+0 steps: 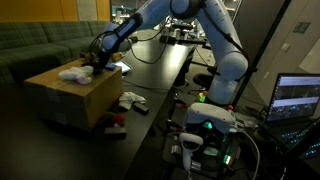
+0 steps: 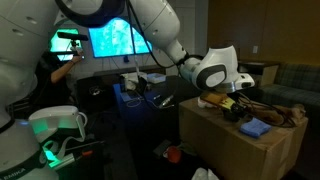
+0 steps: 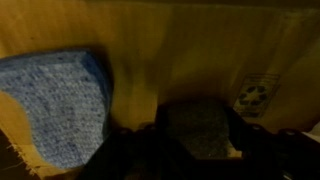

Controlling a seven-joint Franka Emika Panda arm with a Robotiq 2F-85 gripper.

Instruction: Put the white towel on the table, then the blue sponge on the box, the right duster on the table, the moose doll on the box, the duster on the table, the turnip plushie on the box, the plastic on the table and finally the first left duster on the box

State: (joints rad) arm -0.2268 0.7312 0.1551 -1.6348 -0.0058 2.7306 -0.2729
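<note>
The tan cardboard box (image 1: 60,100) (image 2: 240,155) stands on the long black table (image 1: 160,70). My gripper (image 1: 100,66) (image 2: 232,108) (image 3: 198,132) is down at the box top. Its dark fingers press both sides of a dark grey speckled thing (image 3: 198,118); which of the task's things this is I cannot tell. The blue sponge (image 3: 60,105) (image 2: 255,127) lies flat on the box just beside the gripper. A white crumpled thing (image 1: 72,73) also rests on the box top. A small dark reddish toy (image 1: 115,120), seemingly the moose doll, lies low beside the box.
Another white soft thing (image 1: 130,98) lies on the table's near end. Brown clutter (image 2: 285,115) sits on the box behind the sponge. A recycling mark (image 3: 255,95) is printed on the cardboard. Lit monitors (image 1: 298,98) (image 2: 108,38) and robot electronics (image 1: 205,125) stand around.
</note>
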